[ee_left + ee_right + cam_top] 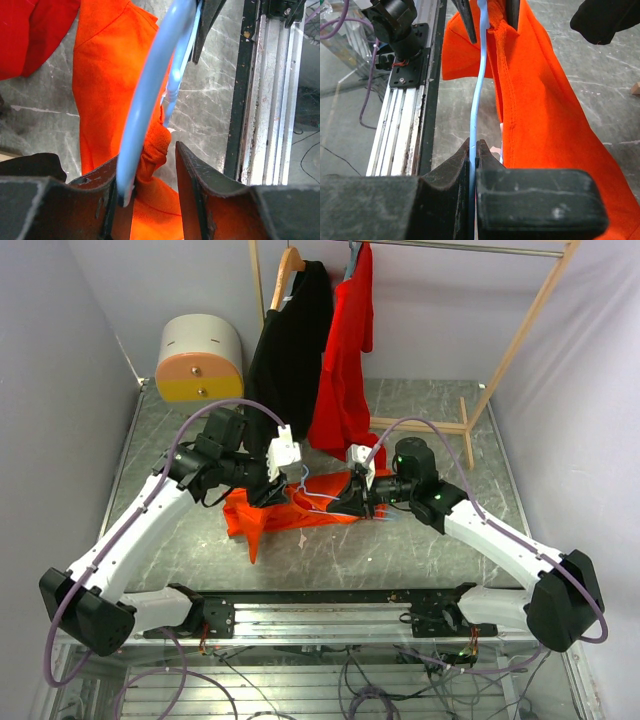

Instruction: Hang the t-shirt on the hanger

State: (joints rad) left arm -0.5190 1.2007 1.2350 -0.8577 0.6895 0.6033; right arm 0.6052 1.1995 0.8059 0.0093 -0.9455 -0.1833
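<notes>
The orange t-shirt [270,515] hangs bunched between my two grippers; it also shows in the left wrist view [105,75] and the right wrist view [535,100]. The pale-blue wire hanger [318,499] spans from one gripper to the other. My right gripper [352,502] [475,145] is shut on the hanger wire [477,75]. My left gripper [272,490] [150,155] is open. The hanger wire [150,85] rests against its left finger, and a fold of orange cloth sits between the jaws, apart from the right finger.
A red shirt [345,350] and a black garment on a wooden hanger [290,350] hang from a wooden rack [520,330] at the back. A round cream, orange and yellow box [200,360] stands at the back left. A metal rail [320,615] runs along the near edge.
</notes>
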